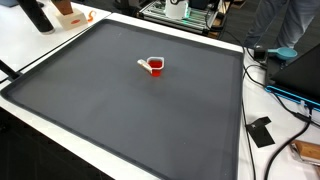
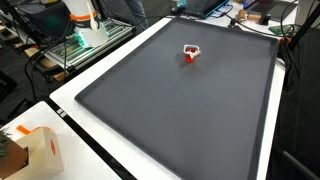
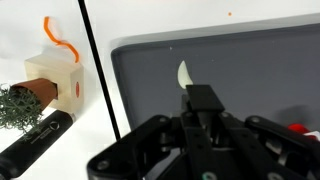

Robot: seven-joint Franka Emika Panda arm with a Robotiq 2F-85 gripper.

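In the wrist view my gripper (image 3: 201, 100) fills the lower middle, its black fingers pressed together with a thin whitish thing between them, held above a dark grey mat (image 3: 250, 60). A small red cup (image 1: 156, 67) with a white piece sticking out of it stands on the mat in both exterior views (image 2: 190, 52). A red speck at the wrist view's right edge (image 3: 297, 128) may be this cup, well off to the gripper's side. The end of the whitish thing sticks out just beyond the fingertips. The gripper does not show in either exterior view.
A wooden box with an orange strip lying by it stands on the white table beside the mat's corner, also in an exterior view (image 2: 40, 150). A green plant (image 3: 18, 105) and a black cylinder (image 3: 35, 140) are next to it. Cables and equipment (image 1: 285, 85) lie beyond the mat's edge.
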